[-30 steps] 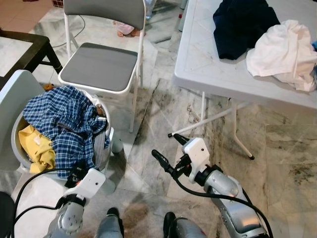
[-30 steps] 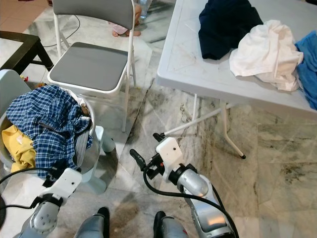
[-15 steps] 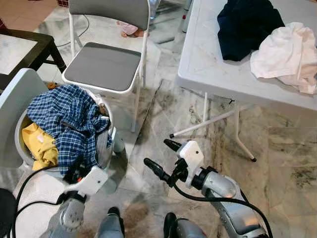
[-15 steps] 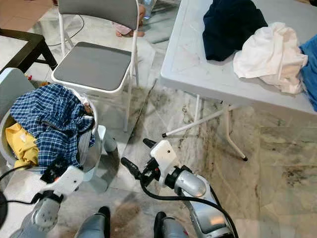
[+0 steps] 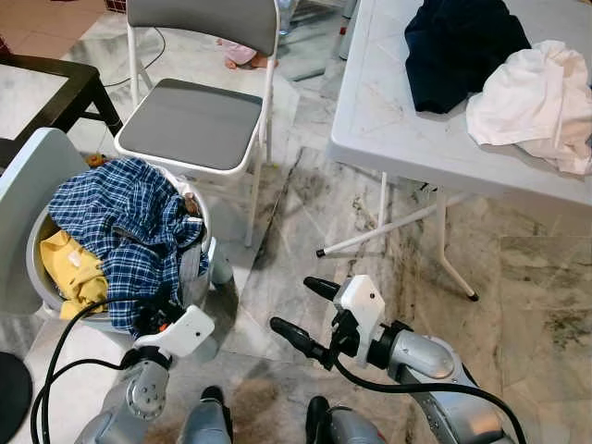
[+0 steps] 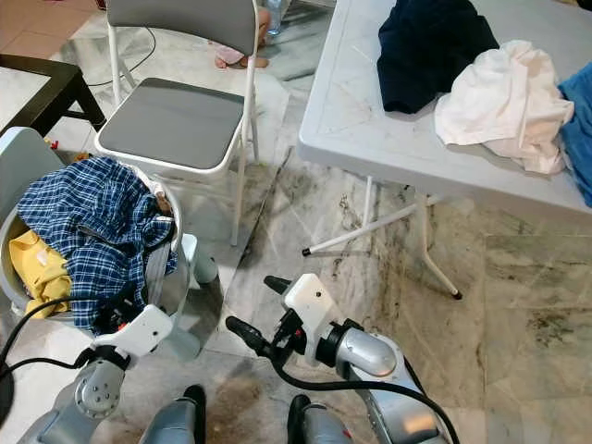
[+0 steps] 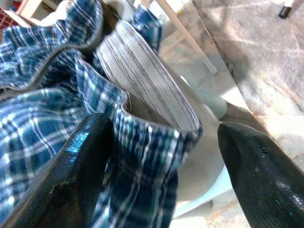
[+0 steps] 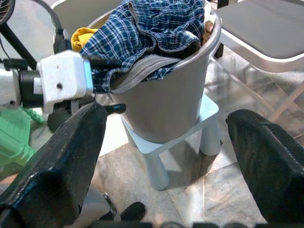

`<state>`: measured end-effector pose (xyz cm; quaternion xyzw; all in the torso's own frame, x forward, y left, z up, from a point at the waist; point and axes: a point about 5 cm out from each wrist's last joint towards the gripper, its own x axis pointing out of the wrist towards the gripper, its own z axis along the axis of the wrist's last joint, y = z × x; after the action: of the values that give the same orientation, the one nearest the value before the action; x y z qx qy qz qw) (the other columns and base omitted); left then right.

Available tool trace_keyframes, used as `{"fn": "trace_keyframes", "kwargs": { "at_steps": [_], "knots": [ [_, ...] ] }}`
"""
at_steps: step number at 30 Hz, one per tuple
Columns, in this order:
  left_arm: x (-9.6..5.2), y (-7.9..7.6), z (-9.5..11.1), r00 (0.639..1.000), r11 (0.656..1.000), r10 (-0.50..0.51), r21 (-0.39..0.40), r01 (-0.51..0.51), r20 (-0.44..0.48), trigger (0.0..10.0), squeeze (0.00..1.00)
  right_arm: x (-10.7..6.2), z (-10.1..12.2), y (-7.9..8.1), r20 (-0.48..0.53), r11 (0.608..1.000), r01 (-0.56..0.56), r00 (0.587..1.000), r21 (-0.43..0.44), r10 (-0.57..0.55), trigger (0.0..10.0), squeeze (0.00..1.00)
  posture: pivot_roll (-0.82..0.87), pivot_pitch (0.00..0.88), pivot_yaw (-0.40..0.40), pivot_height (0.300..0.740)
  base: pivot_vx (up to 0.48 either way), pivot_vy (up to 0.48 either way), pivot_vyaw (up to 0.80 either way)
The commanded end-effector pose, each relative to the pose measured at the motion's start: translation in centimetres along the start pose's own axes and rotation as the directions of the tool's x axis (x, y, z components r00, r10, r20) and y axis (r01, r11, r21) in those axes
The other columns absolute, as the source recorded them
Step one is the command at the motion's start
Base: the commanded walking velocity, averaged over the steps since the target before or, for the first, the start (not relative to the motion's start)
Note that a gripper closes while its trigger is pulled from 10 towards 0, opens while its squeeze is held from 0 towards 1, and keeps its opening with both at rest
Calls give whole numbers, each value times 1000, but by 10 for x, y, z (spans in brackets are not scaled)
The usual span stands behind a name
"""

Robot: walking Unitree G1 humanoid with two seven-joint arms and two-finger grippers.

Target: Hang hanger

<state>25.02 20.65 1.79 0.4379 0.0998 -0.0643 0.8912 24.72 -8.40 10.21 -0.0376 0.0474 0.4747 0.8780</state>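
A grey laundry basket (image 5: 197, 268) stands on a small white stool (image 8: 156, 142) at my left. A blue plaid shirt (image 5: 120, 217) is heaped in it over a yellow garment (image 5: 69, 268). A small brown piece (image 5: 188, 204) shows at the basket's rim; I cannot tell what it is. My left gripper (image 7: 161, 130) is open at the basket's near side, with the shirt's hanging hem and the rim between its fingers (image 7: 80, 161). My right gripper (image 5: 303, 311) hovers open over the marble floor, pointing at the basket, nothing in it.
A grey folding chair (image 5: 190, 120) stands behind the basket. A white folding table (image 5: 398, 129) at the right carries a navy garment (image 5: 458, 46), a white one (image 5: 532, 97) and a blue one (image 6: 578, 129). A dark table (image 5: 55, 88) is at far left. My feet (image 5: 217, 407) are below.
My left gripper has come up closer to the basket's front. The right gripper has sunk a little toward me, still open. The view itself shifted slightly.
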Motion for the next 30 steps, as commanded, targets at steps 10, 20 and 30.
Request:
{"fn": "trace_keyframes", "kwargs": {
  "at_steps": [10,20,30],
  "knots": [
    [-10,-12,-13,998,996,-52,68,54,-41,10000,0,0,0,3,-9,1000,-12,1000,14,13,10000,0,148,289,-84,740,0,0,0],
    [-22,-13,-17,996,980,-89,178,88,-1,10000,0,0,-1,4,-15,1000,-9,1000,9,9,10000,0,152,289,-78,740,0,0,0],
    [-10,-3,-22,999,986,-13,165,18,-30,10000,0,3,-2,3,-13,1000,-13,1000,9,13,10000,0,161,286,-85,740,0,0,0]
  ]
}}
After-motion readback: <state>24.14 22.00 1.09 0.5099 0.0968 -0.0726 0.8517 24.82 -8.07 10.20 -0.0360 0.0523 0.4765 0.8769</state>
